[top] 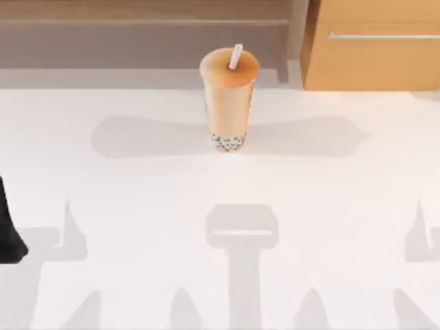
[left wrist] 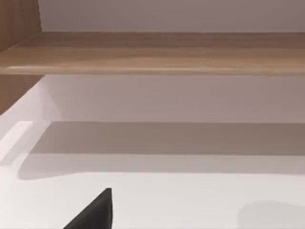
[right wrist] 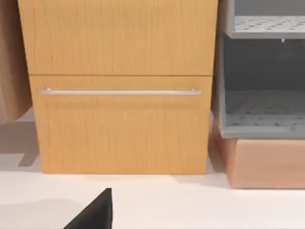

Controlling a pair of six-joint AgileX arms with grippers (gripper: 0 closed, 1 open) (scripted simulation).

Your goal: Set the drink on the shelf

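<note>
The drink [top: 228, 103], a tall clear cup of tan milk tea with dark pearls at its base and a white straw [top: 236, 56], stands upright on the white table [top: 137, 206], back centre. Directly behind it runs the shelf [top: 137, 10], a long flat brown board in a recessed grey-brown unit; the left wrist view looks at the shelf [left wrist: 152, 52] head-on. My left arm [top: 8, 230] is parked at the table's left edge, far from the cup. A dark piece of my left gripper [left wrist: 95, 214] pokes into its wrist view, and my right gripper [right wrist: 95, 214] likewise into its own.
A lighter orange-wood cabinet [top: 375, 62] with a silver bar handle [right wrist: 119, 91] stands at the back right, beside the shelf unit. The right wrist view also shows a grey perforated rack [right wrist: 262, 109] on a tan block [right wrist: 267, 162] next to the cabinet [right wrist: 119, 124].
</note>
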